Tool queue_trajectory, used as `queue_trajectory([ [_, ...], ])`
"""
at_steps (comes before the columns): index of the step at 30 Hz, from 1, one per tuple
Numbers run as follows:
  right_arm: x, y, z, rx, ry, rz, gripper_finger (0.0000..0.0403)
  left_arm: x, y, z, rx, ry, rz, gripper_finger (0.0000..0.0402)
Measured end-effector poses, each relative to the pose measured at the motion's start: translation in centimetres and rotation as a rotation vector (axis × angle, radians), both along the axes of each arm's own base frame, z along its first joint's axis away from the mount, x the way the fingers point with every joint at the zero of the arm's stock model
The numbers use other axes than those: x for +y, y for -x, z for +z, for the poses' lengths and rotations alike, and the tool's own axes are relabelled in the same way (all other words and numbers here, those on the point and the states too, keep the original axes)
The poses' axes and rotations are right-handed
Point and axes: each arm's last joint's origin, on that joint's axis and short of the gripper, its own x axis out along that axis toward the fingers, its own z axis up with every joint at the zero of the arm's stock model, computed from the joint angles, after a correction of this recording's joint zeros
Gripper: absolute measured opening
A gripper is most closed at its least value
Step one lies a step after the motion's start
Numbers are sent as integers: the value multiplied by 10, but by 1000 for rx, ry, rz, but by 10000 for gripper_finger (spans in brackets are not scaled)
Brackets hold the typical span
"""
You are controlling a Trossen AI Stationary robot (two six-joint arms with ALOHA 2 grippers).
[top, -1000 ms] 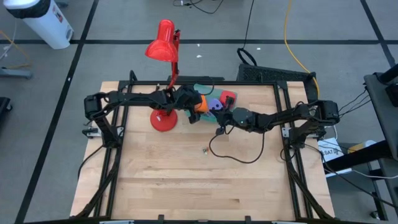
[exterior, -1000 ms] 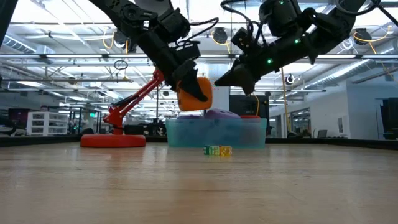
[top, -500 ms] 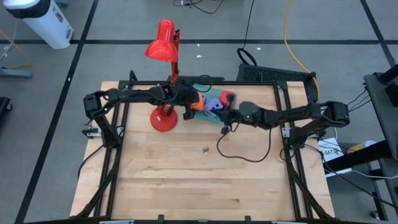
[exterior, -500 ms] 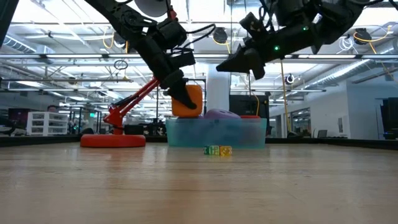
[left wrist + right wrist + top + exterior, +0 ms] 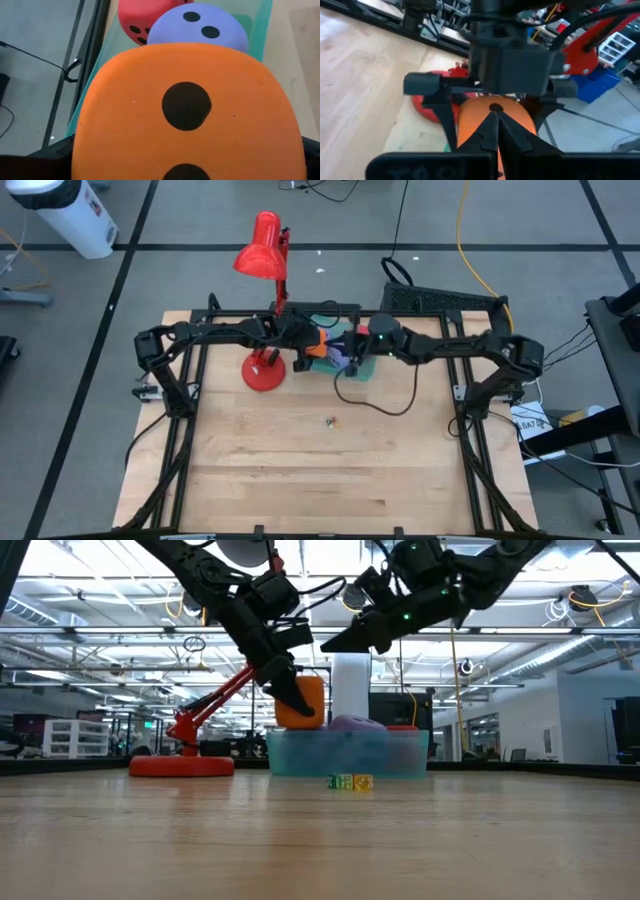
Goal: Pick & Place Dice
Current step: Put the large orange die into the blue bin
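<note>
My left gripper (image 5: 303, 340) is open around the orange die (image 5: 318, 346), which sits over the left end of the teal tray (image 5: 345, 753). It fills the left wrist view (image 5: 187, 110). A purple-blue die (image 5: 200, 25) and the red die (image 5: 142, 20) lie in the tray beyond it. The second purple-blue die is not seen. My right gripper (image 5: 333, 641) is shut and empty, raised above the tray and pointing toward my left gripper. Its closed fingers show in the right wrist view (image 5: 496, 131). My left gripper has the orange die between its two fingers, one on each opposite side face (image 5: 462, 117). The fingers (image 5: 285, 690) come slanting down from the table's left. The die is at the fingers' ends, its underside about level with the tray's rim (image 5: 290, 733). I cannot tell whether it touches the tray.
A red desk lamp stands left of the tray, its base (image 5: 263, 372) on the table and its head (image 5: 259, 250) past the far edge. Small coloured blocks (image 5: 349, 781) lie on the wood in front of the tray. A black cable loop (image 5: 375, 402) hangs from my right arm.
My left gripper moved the orange die a little toward the far edge and down to the tray's left end, then held still. My right gripper rose and swung toward the far edge and left, ending above the tray, still shut.
</note>
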Motion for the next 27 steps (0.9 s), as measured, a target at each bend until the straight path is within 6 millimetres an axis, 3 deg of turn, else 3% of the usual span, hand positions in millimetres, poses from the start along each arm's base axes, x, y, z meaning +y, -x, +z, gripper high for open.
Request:
queue_trajectory([
  [4, -8, -7, 0, -15, -21, 59, 0, 0, 0, 0, 0, 10, 3, 400],
  [14, -23, -37, -31, 70, -19, 77, 0, -10, -3, -3, 3, 39, -51, 400],
  [27, -23, -37, -32, 118, 22, 148, 0, -15, -6, -3, -19, 69, -131, 400],
])
